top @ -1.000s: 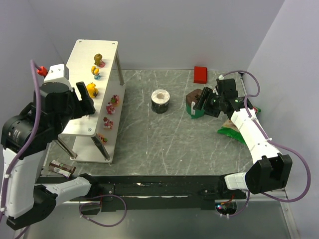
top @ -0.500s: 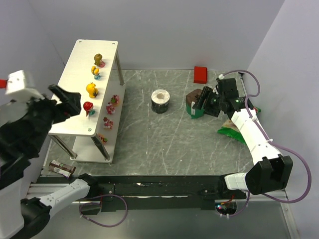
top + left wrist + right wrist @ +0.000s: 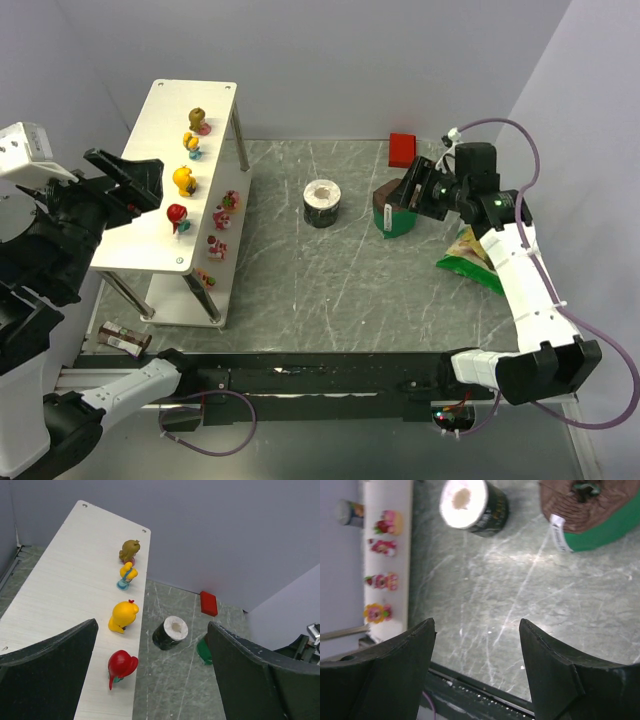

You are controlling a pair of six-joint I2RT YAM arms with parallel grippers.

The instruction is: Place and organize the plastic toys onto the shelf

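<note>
The shelf [image 3: 160, 130] stands at the left. Its top holds a row of toys: a brown-headed one [image 3: 199, 121], a yellow-blue one [image 3: 191, 143], a yellow one [image 3: 184, 179] and a red one [image 3: 177, 216]. Several pink and red toys [image 3: 217, 245] stand on the lower tier. My left gripper [image 3: 135, 185] is open and empty, above and left of the red toy [image 3: 121, 666]. The left wrist view looks down on the shelf top [image 3: 60, 580]. My right gripper [image 3: 418, 190] is open and empty above the table. Its wrist view shows the lower-tier toys [image 3: 382, 546].
A black cup with a white top [image 3: 322, 203] stands mid-table. A green cup with a brown top [image 3: 392, 215] sits under my right gripper. A red block [image 3: 402, 149] lies at the back, a green chip bag [image 3: 470, 255] at the right, a brown item [image 3: 125, 338] beside the shelf's front leg.
My left gripper has drawn back left from the shelf top, and the red toy now stands there uncovered. My right gripper has lifted and shifted slightly back over the green cup.
</note>
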